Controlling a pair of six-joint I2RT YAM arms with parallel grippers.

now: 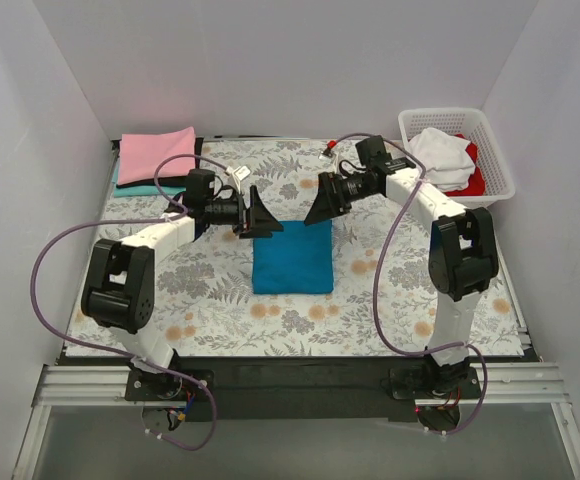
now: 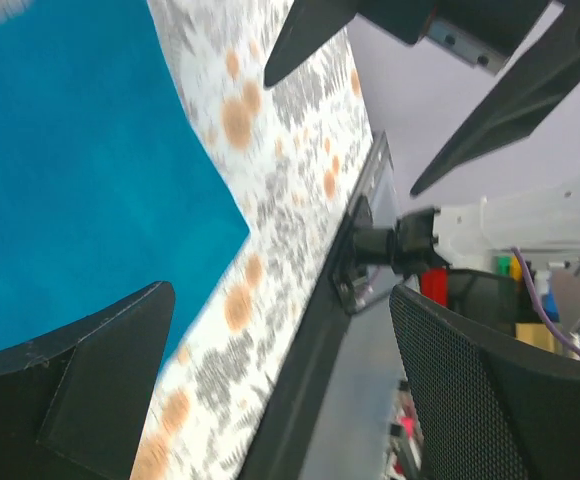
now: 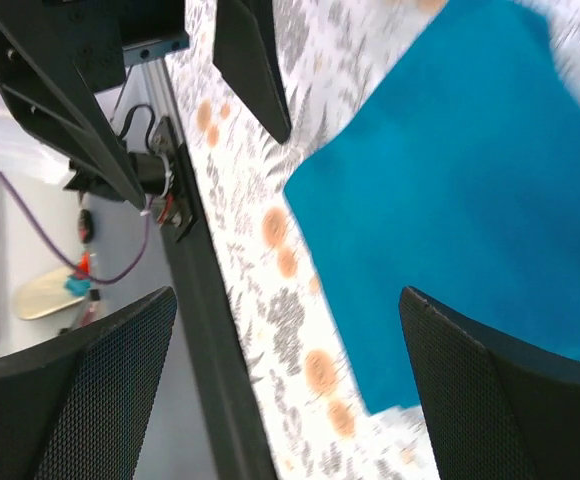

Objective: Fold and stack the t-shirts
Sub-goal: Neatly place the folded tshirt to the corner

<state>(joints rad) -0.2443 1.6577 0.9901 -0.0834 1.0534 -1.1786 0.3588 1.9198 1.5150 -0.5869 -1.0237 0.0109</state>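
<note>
A deep teal-blue t-shirt [image 1: 292, 256] lies folded into a rectangle on the floral table cloth [image 1: 200, 290], mid-table. My left gripper [image 1: 263, 216] hovers at its far left corner, open and empty. My right gripper [image 1: 321, 200] hovers just past its far right corner, open and empty. In the left wrist view the teal shirt [image 2: 70, 170] fills the upper left between open fingers [image 2: 70, 400]. In the right wrist view the shirt [image 3: 450, 200] lies at the upper right beyond the open fingers [image 3: 510, 400]. A folded pink shirt [image 1: 156, 154] lies on an aqua one [image 1: 135, 187] at the back left.
A white lattice basket [image 1: 490, 130] at the back right holds a white shirt [image 1: 442, 156] and a red one [image 1: 475, 180]. White walls close in the left, back and right. The black table edge [image 1: 290, 350] runs along the front.
</note>
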